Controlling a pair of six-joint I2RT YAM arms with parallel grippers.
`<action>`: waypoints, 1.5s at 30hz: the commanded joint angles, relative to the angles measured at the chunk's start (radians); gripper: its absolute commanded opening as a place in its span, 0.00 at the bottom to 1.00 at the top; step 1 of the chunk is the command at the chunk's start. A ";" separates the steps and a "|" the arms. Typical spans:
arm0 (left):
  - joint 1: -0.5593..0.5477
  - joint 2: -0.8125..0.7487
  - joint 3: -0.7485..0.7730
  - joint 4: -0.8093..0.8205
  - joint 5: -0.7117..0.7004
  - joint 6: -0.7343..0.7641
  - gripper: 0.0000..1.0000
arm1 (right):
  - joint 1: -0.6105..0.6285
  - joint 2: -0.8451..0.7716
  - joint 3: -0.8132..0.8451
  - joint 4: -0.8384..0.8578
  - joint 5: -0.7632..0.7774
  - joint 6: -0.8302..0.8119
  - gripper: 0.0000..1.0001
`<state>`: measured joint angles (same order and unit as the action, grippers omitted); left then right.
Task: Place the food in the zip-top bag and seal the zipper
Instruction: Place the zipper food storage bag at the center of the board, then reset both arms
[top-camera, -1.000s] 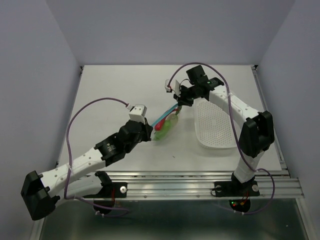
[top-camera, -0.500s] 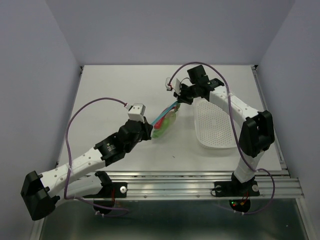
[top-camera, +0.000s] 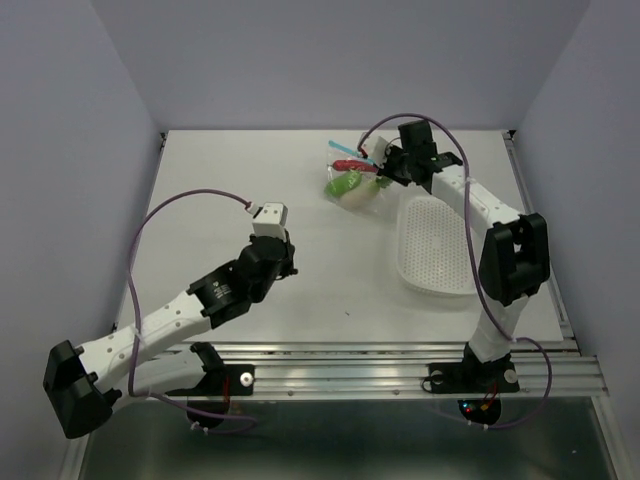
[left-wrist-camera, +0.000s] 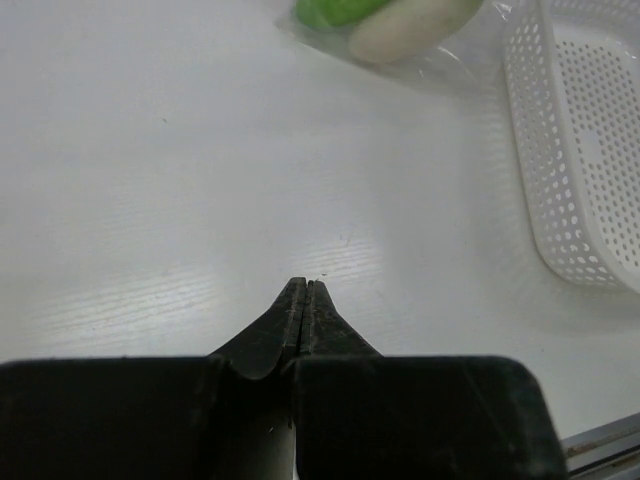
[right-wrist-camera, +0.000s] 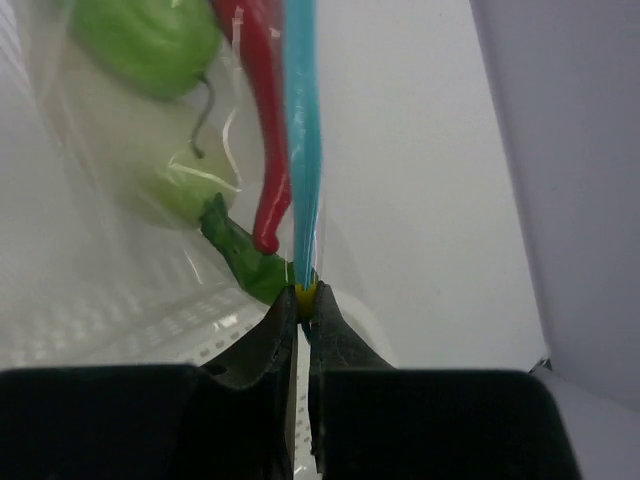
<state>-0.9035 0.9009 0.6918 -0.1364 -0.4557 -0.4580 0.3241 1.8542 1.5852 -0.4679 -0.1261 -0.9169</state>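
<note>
Zip-top bag holding food, right hand clamped on zipper, left hand pressed together

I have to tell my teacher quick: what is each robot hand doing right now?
Left gripper: shut, holding nothing.
Right gripper: shut on the zipper of the zip-top bag.

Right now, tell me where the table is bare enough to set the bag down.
The far-left stretch of the table, between its left edge and the zip-top bag, is bare. So is the middle patch between the left gripper and the white basket. The far right is crowded: the right gripper holds the bag by its zipper beside the basket's far end.
</note>
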 joint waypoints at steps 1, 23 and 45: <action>-0.005 0.035 0.077 0.024 -0.104 0.074 0.00 | 0.102 0.025 0.033 0.176 0.011 0.062 0.01; 0.034 -0.145 0.169 -0.298 -0.327 -0.301 0.99 | 0.455 -0.128 -0.261 0.486 0.160 -0.009 0.16; 0.227 0.000 0.291 -0.362 -0.232 -0.415 0.99 | 0.202 -0.507 -0.301 0.119 0.807 1.358 1.00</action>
<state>-0.7387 0.8902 0.9283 -0.5472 -0.7155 -0.8974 0.5915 1.4605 1.3857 -0.1738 0.3668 -0.0589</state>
